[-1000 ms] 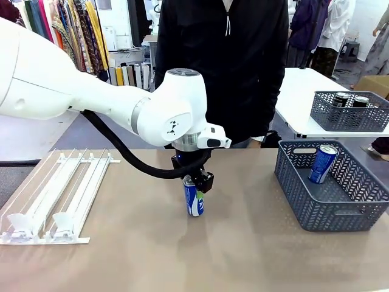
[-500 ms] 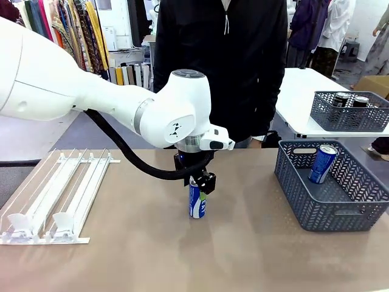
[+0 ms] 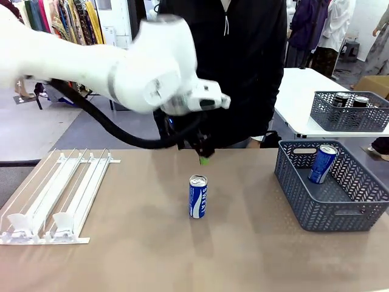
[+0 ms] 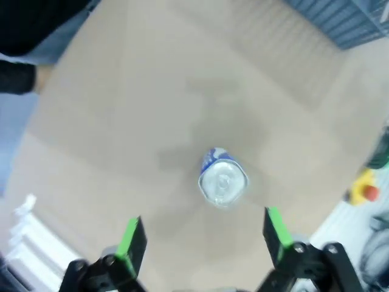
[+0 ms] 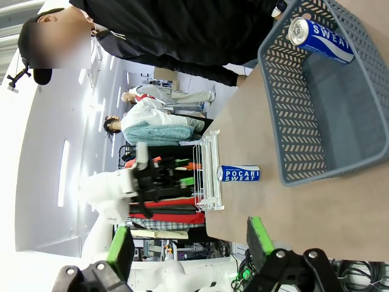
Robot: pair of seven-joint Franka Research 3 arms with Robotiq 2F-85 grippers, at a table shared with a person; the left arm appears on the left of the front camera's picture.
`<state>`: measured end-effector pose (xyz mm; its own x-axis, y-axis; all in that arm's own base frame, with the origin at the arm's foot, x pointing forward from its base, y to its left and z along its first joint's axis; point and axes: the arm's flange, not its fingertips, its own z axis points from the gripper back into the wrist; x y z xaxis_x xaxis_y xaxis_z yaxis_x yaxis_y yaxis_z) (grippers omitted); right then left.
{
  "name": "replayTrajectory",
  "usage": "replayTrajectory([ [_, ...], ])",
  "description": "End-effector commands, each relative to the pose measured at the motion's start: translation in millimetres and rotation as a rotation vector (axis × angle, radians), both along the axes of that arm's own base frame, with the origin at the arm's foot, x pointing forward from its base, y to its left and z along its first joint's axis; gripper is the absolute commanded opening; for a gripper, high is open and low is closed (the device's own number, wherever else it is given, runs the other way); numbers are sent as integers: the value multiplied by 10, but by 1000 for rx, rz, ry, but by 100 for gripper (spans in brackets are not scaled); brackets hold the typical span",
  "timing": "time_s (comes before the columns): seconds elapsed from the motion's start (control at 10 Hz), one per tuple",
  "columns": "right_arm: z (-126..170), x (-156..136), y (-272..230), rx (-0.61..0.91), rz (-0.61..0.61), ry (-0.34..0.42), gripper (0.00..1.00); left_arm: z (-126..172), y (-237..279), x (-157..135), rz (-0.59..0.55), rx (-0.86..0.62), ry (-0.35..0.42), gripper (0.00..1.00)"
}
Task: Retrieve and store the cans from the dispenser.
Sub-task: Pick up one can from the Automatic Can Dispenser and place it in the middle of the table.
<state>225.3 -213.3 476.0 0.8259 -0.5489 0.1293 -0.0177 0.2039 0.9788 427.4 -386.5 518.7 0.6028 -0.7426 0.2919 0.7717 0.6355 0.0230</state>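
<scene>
A blue Pocari Sweat can [image 3: 197, 196] stands upright and alone on the tan table near its middle. My left gripper [image 3: 203, 156] hangs open well above the can, holding nothing. The left wrist view looks straight down on the can's silver top [image 4: 223, 179], beyond my left gripper [image 4: 203, 237] and its spread green pads [image 4: 129, 238]. The white railed dispenser [image 3: 58, 194] lies at the table's left with no cans showing in its lanes. My right gripper [image 5: 189, 243] is open and holds nothing, far from the can [image 5: 238, 173] and the dispenser [image 5: 206, 173].
A grey lattice basket [image 3: 340, 207] at the table's right holds one blue can [image 3: 322, 163]; the basket [image 5: 292, 121] and that can [image 5: 320, 39] also appear in the right wrist view. A second basket [image 3: 349, 118] with black cans sits on a white table behind. A person stands at the far edge.
My left gripper opened, let go of the blue can and rose up and back from it. The can stays standing where it was set down.
</scene>
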Motion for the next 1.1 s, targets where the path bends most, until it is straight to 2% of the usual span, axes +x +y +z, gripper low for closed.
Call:
replayTrajectory([
  [0.0, 21, 12, -4, 7, 0, -34, 100, 443, 879, -182, -28, -155, 125, 100],
  [0.2, 21, 12, -4, 7, 0, -34, 100, 697, 1920, -261, 67, -277, 164, 100],
  [0.3, 21, 12, -4, 7, 0, -34, 100, 737, 2527, -300, 102, -351, 243, 100],
  [0.4, 21, 12, -4, 7, 0, -34, 100, 743, 3232, -391, 172, -474, 286, 100],
  [0.5, 21, 12, -4, 7, 0, -34, 100, 707, 3807, -513, 175, -654, 339, 100],
  [0.6, 21, 12, -4, 7, 0, -34, 100, 606, 4300, -674, 255, -799, 323, 100],
  [0.8, 21, 12, -4, 7, 0, -34, 100, 214, 4965, -1101, 290, -1074, 273, 100],
  [0.9, 21, 12, -4, 7, 0, -34, 100, 32, 5175, -1279, 297, -1160, 239, 100],
  [1.0, 21, 12, -4, 7, 0, -34, 100, -130, 5312, -1368, 267, -1215, 239, 100],
])
